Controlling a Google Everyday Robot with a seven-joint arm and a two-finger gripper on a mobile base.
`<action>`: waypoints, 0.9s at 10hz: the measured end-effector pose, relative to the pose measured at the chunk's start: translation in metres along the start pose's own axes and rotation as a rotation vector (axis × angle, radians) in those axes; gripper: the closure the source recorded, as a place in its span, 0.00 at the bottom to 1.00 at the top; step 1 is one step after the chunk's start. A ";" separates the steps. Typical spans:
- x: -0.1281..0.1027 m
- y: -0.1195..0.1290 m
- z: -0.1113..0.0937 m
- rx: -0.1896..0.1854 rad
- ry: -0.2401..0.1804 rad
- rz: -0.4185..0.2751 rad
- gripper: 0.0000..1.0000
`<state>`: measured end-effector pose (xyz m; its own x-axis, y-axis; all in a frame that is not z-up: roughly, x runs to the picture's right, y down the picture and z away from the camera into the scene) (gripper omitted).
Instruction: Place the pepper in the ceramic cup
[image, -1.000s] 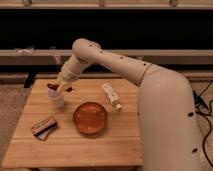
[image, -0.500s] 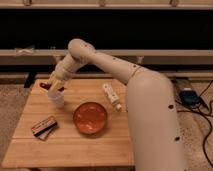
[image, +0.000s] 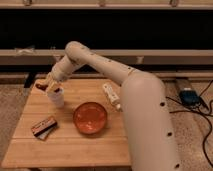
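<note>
The white ceramic cup (image: 56, 97) stands upright on the left back part of the wooden table (image: 70, 150). My gripper (image: 48, 86) is just above the cup's mouth, reaching down from the right. It is shut on the pepper (image: 40, 86), a small dark red piece that sticks out to the left of the fingers, just above and left of the cup's mouth. The inside of the cup is hidden.
A round orange-red bowl (image: 90, 118) sits at the table's middle. A white oblong bottle (image: 111, 95) lies to its back right. A brown-and-black block (image: 44, 127) lies near the front left. My arm spans the table's right side.
The gripper with the pepper has shifted slightly to the left over the cup, and the arm has swung closer across the right of the view.
</note>
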<state>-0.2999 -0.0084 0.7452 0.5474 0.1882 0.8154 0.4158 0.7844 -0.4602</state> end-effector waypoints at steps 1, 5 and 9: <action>0.001 -0.001 0.004 0.003 -0.004 0.002 1.00; 0.003 -0.009 0.019 0.008 -0.010 0.004 1.00; 0.008 -0.011 0.031 0.003 -0.018 0.037 0.65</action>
<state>-0.3229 0.0028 0.7680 0.5492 0.2280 0.8040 0.3933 0.7784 -0.4894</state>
